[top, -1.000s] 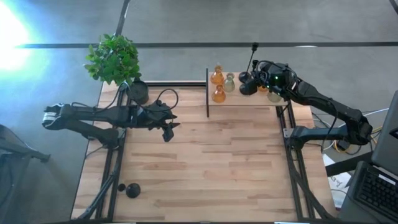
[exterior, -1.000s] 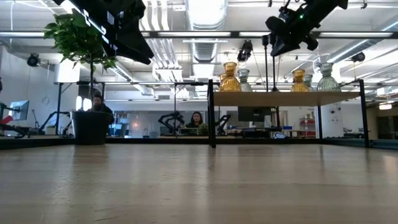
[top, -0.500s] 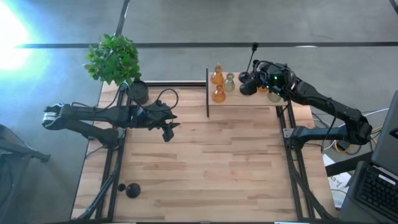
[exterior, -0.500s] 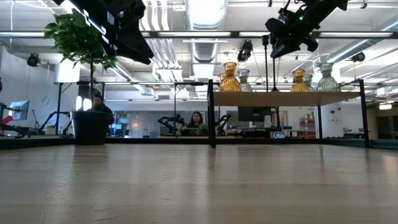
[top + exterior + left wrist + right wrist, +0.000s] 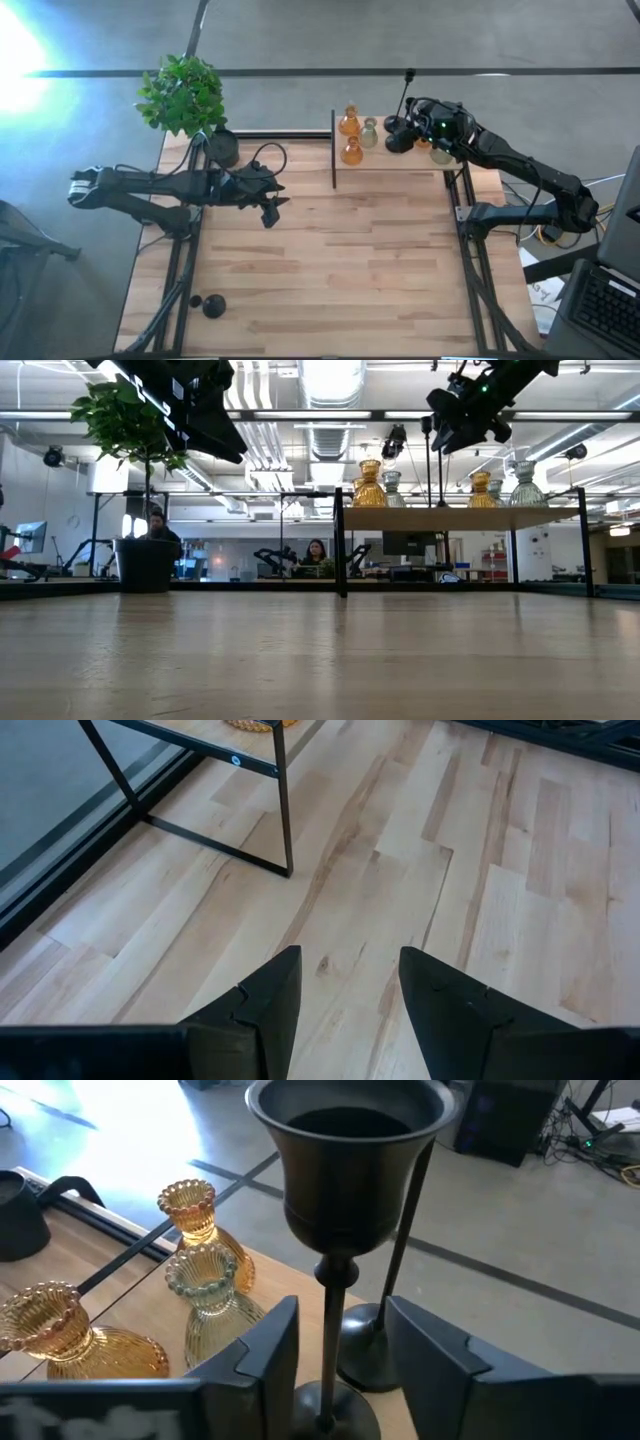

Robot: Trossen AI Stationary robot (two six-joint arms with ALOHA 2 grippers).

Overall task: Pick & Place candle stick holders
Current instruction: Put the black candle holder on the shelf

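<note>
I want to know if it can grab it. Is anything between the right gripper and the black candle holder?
No, nothing is. The right gripper sits around the stem of the black holder on the shelf, its fingers on either side and apart from it.

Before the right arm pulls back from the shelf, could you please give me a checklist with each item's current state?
1. Right claw open around the black holder's stem: ok.
2. Black holder upright: ok.
3. Its base fully on the shelf: cannot tell.
4. Amber holder and clear holder apart from the claw: ok.
5. Left claw open, empty, over bare table: ok.
</note>
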